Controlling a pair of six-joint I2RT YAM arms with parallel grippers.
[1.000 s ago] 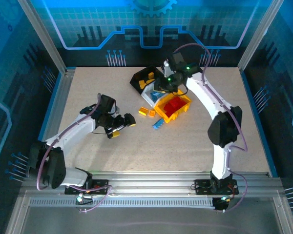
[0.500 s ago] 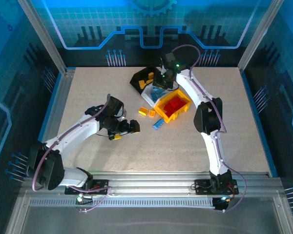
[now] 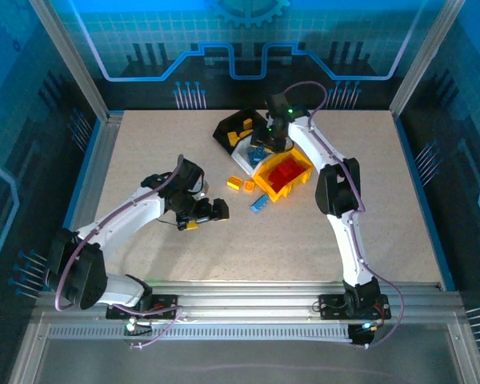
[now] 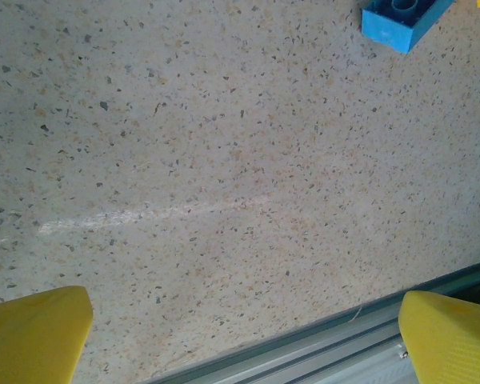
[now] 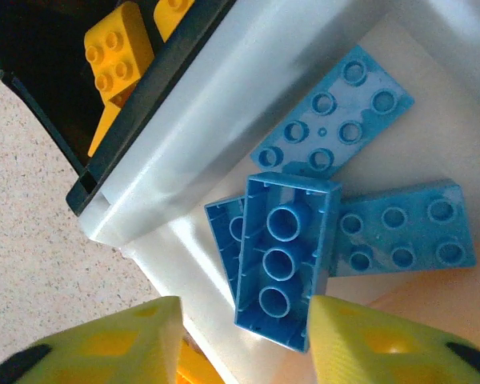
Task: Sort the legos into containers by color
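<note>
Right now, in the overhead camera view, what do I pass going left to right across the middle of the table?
First the left gripper → two loose yellow bricks → loose blue brick → red bricks inside the yellow bin.

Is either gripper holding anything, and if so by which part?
Nothing is held. The left gripper is open over the table; the right gripper is open over a blue brick in the white bin.
</note>
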